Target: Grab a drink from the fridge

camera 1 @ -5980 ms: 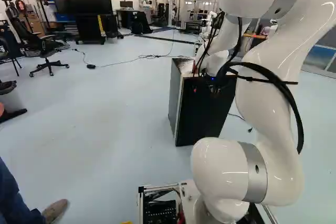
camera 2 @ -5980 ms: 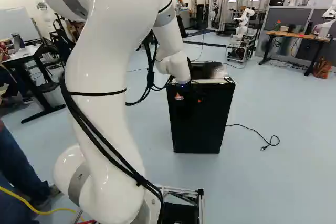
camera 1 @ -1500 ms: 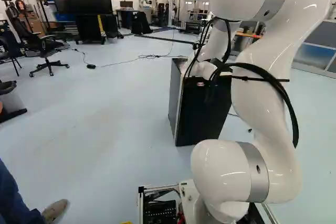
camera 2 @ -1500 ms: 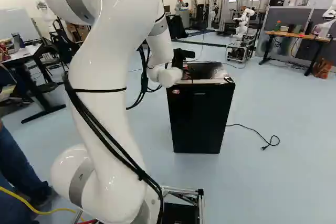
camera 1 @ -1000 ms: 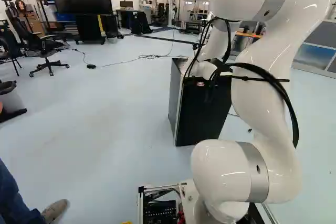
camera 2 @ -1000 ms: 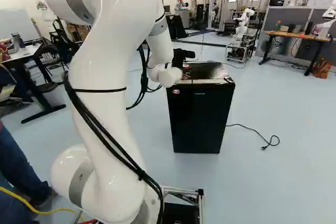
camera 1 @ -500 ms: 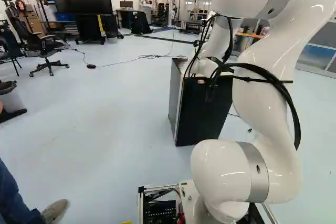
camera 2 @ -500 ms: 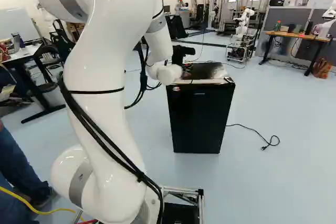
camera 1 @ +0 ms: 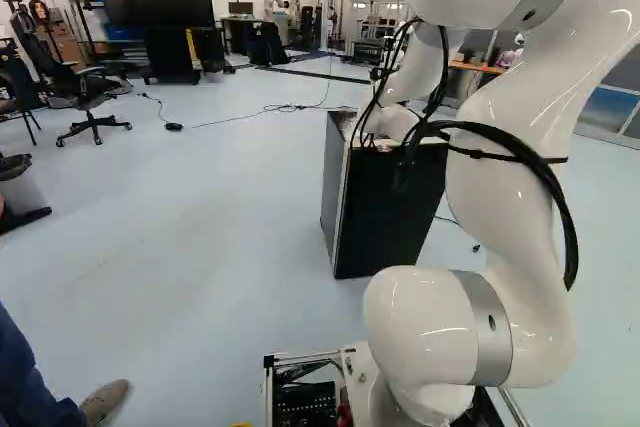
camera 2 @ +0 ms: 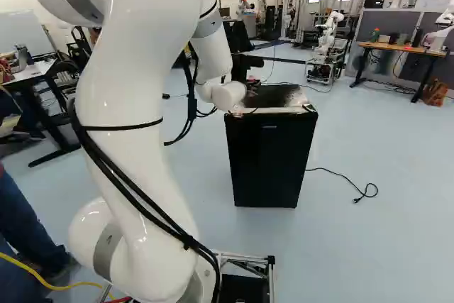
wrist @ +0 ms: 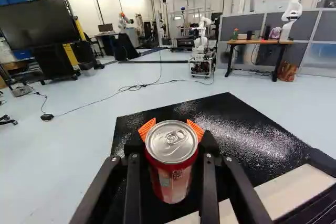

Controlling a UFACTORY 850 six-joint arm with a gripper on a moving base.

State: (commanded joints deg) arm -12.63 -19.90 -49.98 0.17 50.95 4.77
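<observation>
At the left of the fridge top (wrist: 252,135), our gripper (wrist: 171,129) stands one can's width open, clasping the upright red can (wrist: 173,179). We judge it smooth, weighty if full, easily dented: best held gently at mid-body.

The arm (camera 1: 510,187) was glossy white, its thick segments rounded, with smooth grey bands (camera 1: 487,327) ringing the joints. Black cables (camera 2: 117,172) ran along it, gathered under thin black straps (camera 2: 120,128). The black jaws (camera 2: 246,70) carried ridged orange pads (wrist: 147,128), and small bright screws dotted their linkages.
</observation>
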